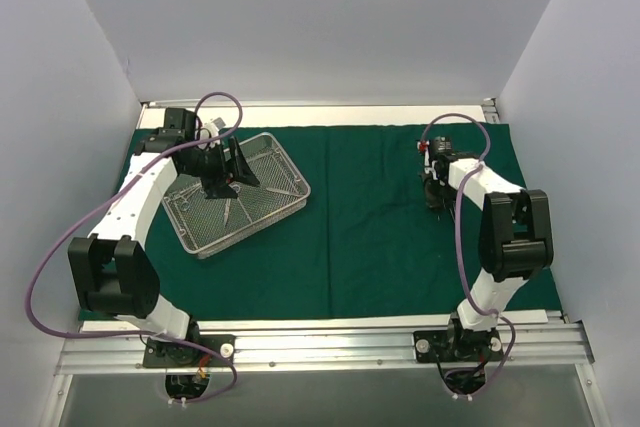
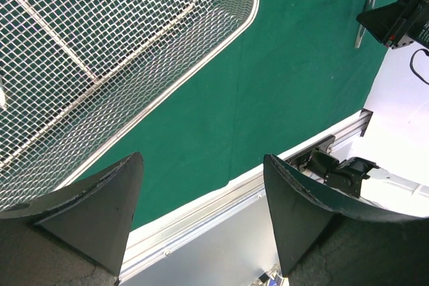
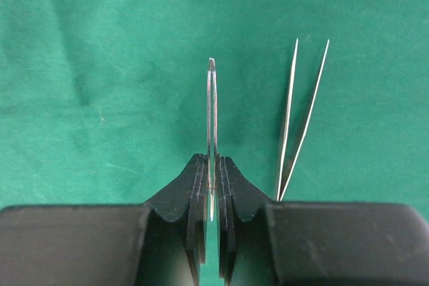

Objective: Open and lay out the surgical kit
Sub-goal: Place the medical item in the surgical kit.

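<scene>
Left gripper [image 2: 202,159] is held jaws apart over wire-mesh tray [image 2: 254,1]; right gripper [image 3: 212,165] is clamped on slender steel instrument [image 3: 212,105] beside tweezers [image 3: 281,172].

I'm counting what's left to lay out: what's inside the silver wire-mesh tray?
The rectangular silver wire-mesh tray holds at least two slender steel instruments on its mesh floor. The left end effector hangs over its far part, hiding anything beneath.

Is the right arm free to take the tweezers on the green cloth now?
Probably not yet: the right pincer is shut on another thin instrument, though the tweezers lie uncovered beside it.
</scene>
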